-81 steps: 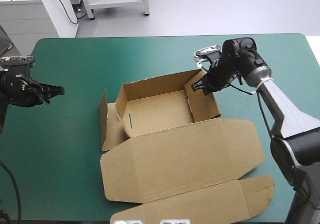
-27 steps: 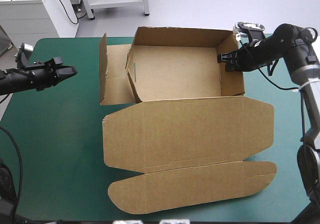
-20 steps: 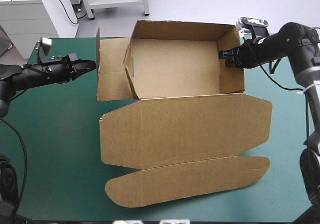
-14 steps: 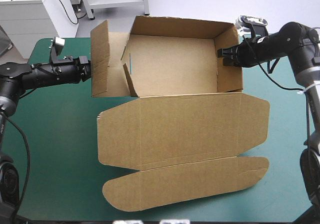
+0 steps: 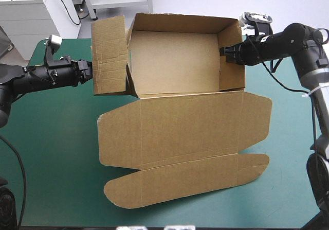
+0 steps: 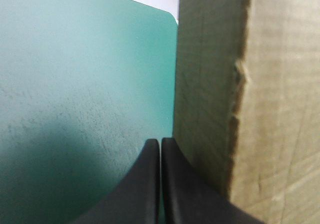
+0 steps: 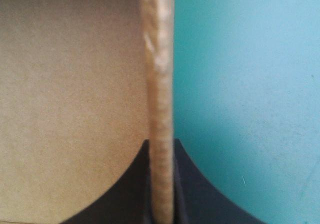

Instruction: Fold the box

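The brown box (image 5: 175,60) is held up off the table as an open tray, its lid (image 5: 185,132) lying flat toward the near edge. My right gripper (image 5: 225,54) is shut on the tray's right wall (image 5: 232,65); in the right wrist view the wall's edge (image 7: 157,58) runs between the fingers of the right gripper (image 7: 160,149). My left gripper (image 5: 90,71) is shut and empty, with its tip against the outside of the raised left flap (image 5: 109,55). The left wrist view shows the left gripper (image 6: 160,143) closed beside that flap (image 6: 210,83).
The teal-green cover (image 5: 56,153) shows on both sides of the lid. The lid's rounded tuck flap (image 5: 185,181) reaches close to the table's near edge. The tray's back wall (image 5: 180,21) is up off the table.
My left gripper moved right to the left flap. The box, raised and held by the right gripper, shifted slightly left.
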You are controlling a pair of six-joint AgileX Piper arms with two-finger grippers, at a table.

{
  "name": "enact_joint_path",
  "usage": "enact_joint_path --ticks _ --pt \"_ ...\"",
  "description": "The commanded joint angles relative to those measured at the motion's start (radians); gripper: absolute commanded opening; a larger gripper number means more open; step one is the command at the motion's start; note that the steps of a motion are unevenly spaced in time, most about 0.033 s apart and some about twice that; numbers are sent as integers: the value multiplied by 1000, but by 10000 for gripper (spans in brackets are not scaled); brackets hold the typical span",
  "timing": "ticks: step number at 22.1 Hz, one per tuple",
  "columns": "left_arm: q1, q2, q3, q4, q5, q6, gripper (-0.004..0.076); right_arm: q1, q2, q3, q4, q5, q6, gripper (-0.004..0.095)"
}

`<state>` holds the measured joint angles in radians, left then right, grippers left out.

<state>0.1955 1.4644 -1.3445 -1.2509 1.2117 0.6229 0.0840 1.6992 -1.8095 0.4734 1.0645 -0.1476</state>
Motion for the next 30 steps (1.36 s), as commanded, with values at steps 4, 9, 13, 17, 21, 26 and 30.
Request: enact_joint_path --ticks 4,9,13,17,21,26,30 --pt "-5 -79 -26 -15 47 -11 -8 81 -53 -30 -18 -129 11 -17" --pt "-5 -127 -26 -11 67 -27 -8 85 -53 -30 -20 -125 13 -17" --pt "-5 -156 -26 -11 67 -43 -8 85 -53 -30 -20 -134 16 -17" --pt "-5 -164 -26 -8 74 -74 -8 99 -53 -30 -13 -157 16 -17" --pt "-5 -166 -26 2 68 -81 -8 147 -40 -30 -17 -195 22 -17" --pt "-5 -167 -26 37 77 -92 62 212 -2 -30 -18 -225 29 -17" --pt "-5 -167 -26 33 77 -92 237 224 15 -30 -20 -240 31 -17"
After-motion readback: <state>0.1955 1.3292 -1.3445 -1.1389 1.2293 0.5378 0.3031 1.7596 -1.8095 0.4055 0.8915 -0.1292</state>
